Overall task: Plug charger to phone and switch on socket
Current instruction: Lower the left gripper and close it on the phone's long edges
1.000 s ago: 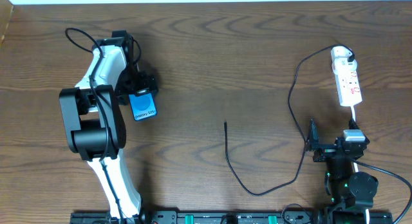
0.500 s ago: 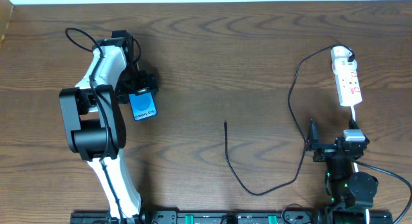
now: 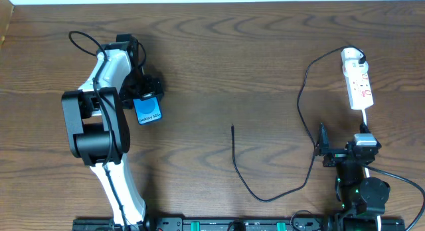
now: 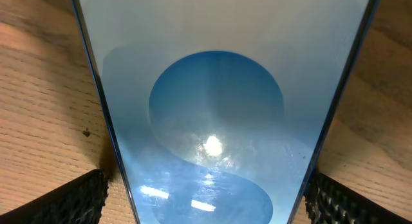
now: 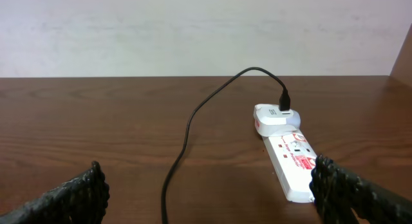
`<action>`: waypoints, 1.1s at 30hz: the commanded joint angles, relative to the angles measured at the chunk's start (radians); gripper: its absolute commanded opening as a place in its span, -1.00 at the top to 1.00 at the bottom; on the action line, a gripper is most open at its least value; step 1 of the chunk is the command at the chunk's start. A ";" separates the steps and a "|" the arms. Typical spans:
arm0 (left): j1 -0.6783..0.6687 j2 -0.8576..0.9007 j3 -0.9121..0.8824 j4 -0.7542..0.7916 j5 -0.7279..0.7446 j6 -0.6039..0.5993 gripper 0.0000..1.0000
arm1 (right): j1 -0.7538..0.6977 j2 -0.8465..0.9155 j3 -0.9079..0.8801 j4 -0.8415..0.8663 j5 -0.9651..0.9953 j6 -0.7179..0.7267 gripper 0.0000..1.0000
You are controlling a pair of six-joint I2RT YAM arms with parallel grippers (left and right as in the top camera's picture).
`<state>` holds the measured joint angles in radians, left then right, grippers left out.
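The phone [image 3: 147, 109], blue-screened with a lighter circle, lies on the left part of the table under my left gripper [image 3: 142, 91]. In the left wrist view the phone [image 4: 215, 108] fills the space between my open left gripper [image 4: 206, 198]; each black finger [image 4: 71, 198] stands just outside an edge, with a narrow gap. The charger [image 3: 300, 98] is a thin black cable with its free tip [image 3: 232, 129] mid-table, looping to a white plug [image 3: 352, 56] in the socket [image 3: 360, 88]. My right gripper [image 3: 344, 143] is open in front of the socket [image 5: 293, 166], and the charger cable [image 5: 187, 130] runs to the left of its fingers.
The left arm's white and black links [image 3: 99, 118] stretch from the front edge to the phone. The right arm's base [image 3: 358, 191] sits at the front right. A black rail [image 3: 219, 224] runs along the front edge. The table's far edge meets a pale wall [image 5: 193, 31].
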<state>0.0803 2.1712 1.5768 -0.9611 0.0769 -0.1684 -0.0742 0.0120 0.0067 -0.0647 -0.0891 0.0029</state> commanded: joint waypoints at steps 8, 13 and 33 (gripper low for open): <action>0.001 0.012 -0.012 0.003 -0.005 -0.012 -0.95 | 0.005 -0.007 -0.001 -0.005 0.005 -0.011 -0.99; 0.001 0.012 -0.012 0.003 -0.005 -0.013 -0.96 | 0.005 -0.007 -0.001 -0.005 0.005 -0.011 -0.98; -0.009 0.013 -0.043 0.070 -0.005 -0.028 -0.96 | 0.005 -0.007 -0.001 -0.005 0.005 -0.011 -0.98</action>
<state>0.0765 2.1693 1.5688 -0.8959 0.0799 -0.1841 -0.0742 0.0120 0.0067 -0.0647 -0.0891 0.0029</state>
